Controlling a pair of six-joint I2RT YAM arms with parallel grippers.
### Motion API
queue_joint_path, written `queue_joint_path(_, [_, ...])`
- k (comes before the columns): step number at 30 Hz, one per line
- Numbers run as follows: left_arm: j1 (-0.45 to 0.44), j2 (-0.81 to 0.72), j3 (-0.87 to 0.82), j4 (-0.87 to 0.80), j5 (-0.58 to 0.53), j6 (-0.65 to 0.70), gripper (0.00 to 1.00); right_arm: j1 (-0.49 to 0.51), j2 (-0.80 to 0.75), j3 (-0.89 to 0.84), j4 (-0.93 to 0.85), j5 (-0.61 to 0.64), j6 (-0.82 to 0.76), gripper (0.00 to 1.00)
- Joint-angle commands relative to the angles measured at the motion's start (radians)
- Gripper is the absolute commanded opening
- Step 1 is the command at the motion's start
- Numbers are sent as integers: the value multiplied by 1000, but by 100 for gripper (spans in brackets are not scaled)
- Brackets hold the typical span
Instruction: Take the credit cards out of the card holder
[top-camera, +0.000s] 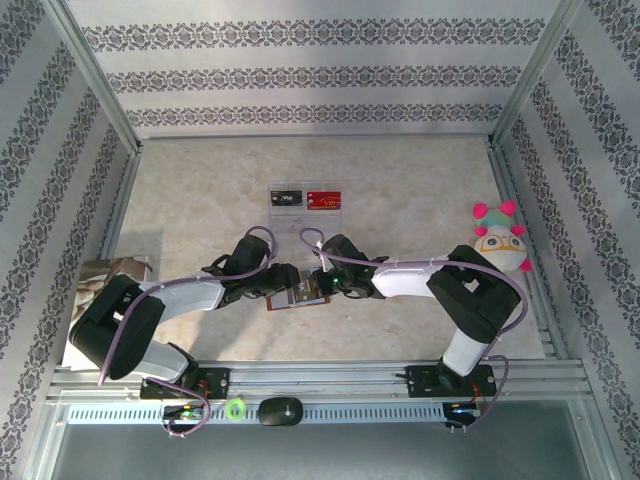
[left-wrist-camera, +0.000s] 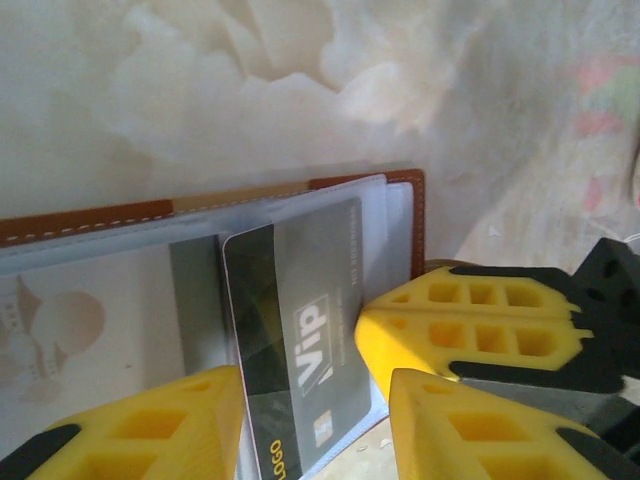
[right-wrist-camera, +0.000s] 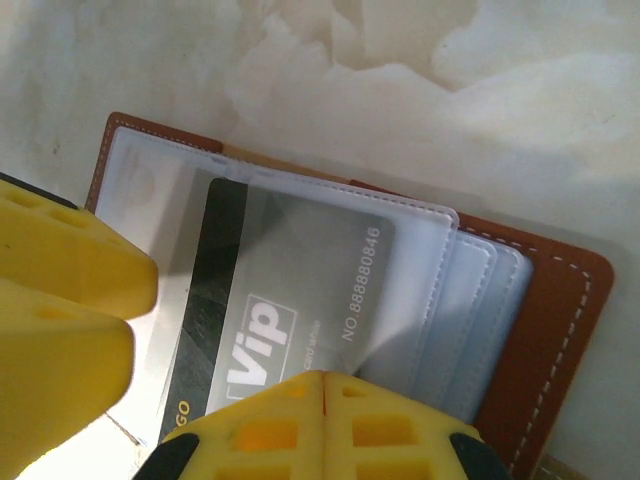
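Observation:
The brown leather card holder lies open on the table between both grippers, its clear sleeves fanned out. A black "VIP" credit card sticks partway out of one sleeve. My left gripper is open, its yellow fingers still short of that card's free end. My right gripper is shut, its tips resting on the sleeve edge beside the card. A black card and a red card lie farther back.
The two loose cards sit on a clear plastic tray at mid-table. A plush toy stands by the right wall and a printed booklet lies at the left. Patterned walls enclose the table on three sides.

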Motion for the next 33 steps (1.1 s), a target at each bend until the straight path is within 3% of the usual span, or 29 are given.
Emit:
queue_joint_path(1, [-6,6,37,-66,-27,41,41,12,48,-36,17,-1,44,3])
queue_joint_path(9, [-10,14,41,-111,-70,48,34,5,49,-58,33,13,97,0])
queue_joint_path(23, [-25,39,31,-51,-77,36,35,3,29,-48,-34,25,113,0])
queue_joint_path(33, [-29,59,46,-32,-96,30,16,11,27,-40,-51,13,108,0])
